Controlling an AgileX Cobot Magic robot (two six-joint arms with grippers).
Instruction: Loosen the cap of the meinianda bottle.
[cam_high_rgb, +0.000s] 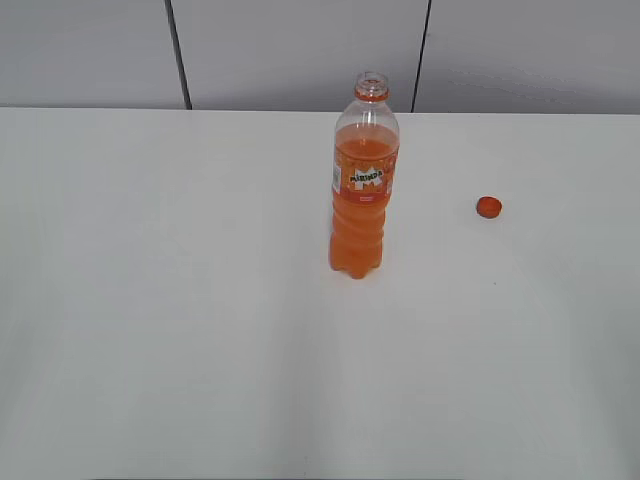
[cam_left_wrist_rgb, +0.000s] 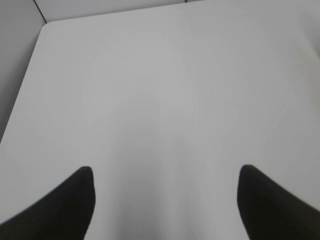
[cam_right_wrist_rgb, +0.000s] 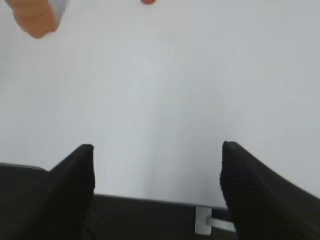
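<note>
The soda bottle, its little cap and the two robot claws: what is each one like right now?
Mirinda bottle: upright on the white table, mouth open, partly full of orange drink.
Orange cap: off the bottle, lying alone on the table to its right.
Left gripper: open, holding nothing, over bare table.
Right gripper: open, holding nothing, well back from the bottle.

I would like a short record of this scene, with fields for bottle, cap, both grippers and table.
bottle: meinianda bottle upright mid-table, mouth open, orange drink inside
cap: cap off, lying on the table to the bottle's right, apart from it
left gripper: left gripper open, holds nothing
right gripper: right gripper open, holds nothing
table: table white
</note>
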